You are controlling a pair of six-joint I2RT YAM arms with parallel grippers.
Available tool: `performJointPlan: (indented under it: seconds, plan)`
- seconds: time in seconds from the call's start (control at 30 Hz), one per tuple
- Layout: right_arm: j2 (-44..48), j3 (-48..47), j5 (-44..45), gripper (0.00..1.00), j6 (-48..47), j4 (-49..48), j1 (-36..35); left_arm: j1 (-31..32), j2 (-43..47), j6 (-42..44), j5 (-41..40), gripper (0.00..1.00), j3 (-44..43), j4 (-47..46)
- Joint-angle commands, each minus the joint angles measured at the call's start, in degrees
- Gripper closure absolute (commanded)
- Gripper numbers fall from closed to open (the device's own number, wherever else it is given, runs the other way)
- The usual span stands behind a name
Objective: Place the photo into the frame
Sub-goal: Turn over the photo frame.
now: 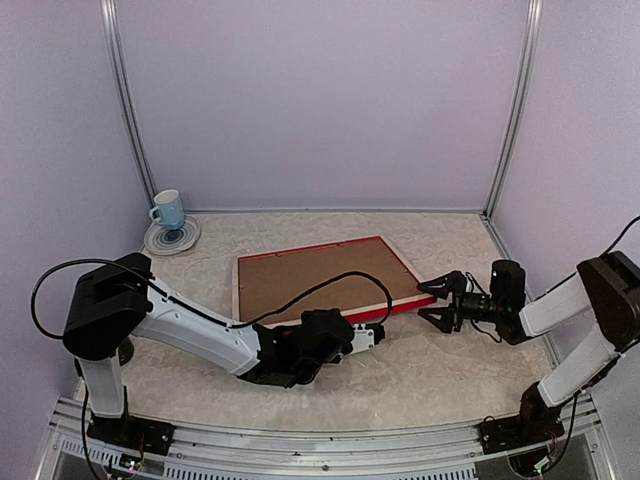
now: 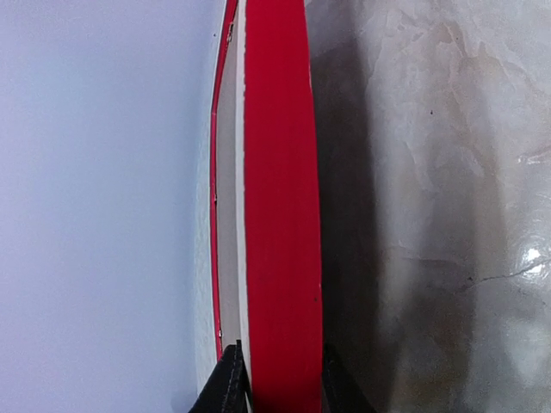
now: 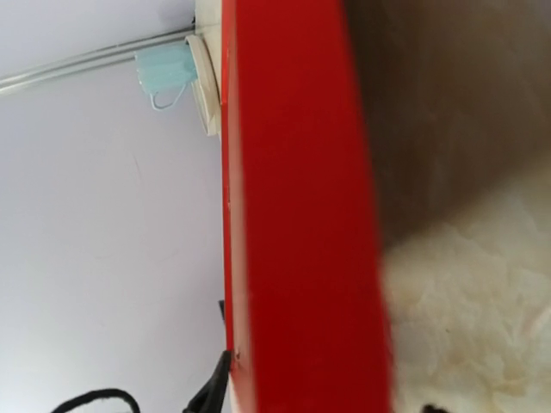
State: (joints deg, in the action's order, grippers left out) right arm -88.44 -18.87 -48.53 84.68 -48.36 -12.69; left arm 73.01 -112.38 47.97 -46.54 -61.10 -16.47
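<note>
Top external view first: the frame (image 1: 310, 247) is held tilted with its near bar off the surface (image 1: 430, 370), back side up, with a brown backing board (image 1: 315, 280) sitting inside its red bars. The photo isn't seen in any view, so whether it's tucked under that board can't be told.

Handling-wise, the frame is judged to be stiff but light, thin wooden bars that'd flex or slip if grabbed mid-span with too little bite. The red painted edge looks smooth, so it's probably a bit slippery. A hold on the outer bar close to a corner is reckoned safest. The paper print, by contrast, would be floppy and easily creased.

The left end effector (image 1: 368, 337) is stretched out low along the frame's near bar, forearm almost level, and is clamped on that bar. In the left wrist view both fingers (image 2: 225, 387) are pressed against either side of the red edge.

The right end effector (image 1: 422, 300) is pointed at the frame's near right corner, wrist level, jaws spread wide with nothing gripped.

A blue mug (image 1: 168, 208) is parked well beyond the frame's far left corner.
</note>
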Motion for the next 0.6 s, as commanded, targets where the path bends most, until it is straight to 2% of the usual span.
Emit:
performJointPlan:
  seconds: [0.0, 0.13, 0.3, 0.57]
  plan:
    - [5.7, -2.8, 2.3, 0.26, -8.1, 10.2, -0.6, -1.0, 2.3, -0.9, -0.6, 0.92, -1.6, -4.2]
    - [10.6, -4.6, 5.0, 0.23, -12.5, 18.8, -0.6, -1.6, 3.4, -0.8, -0.4, 0.92, -2.8, -4.6]
    - [16.9, -6.5, 7.8, 0.17, -15.8, 24.2, -0.5, -2.1, 4.4, -0.1, -0.4, 0.92, -4.6, -4.6]
    - [24.4, -11.8, 17.1, 0.11, -24.0, 39.1, -0.4, -2.7, 6.1, 0.7, -0.5, 0.92, -8.5, -3.7]
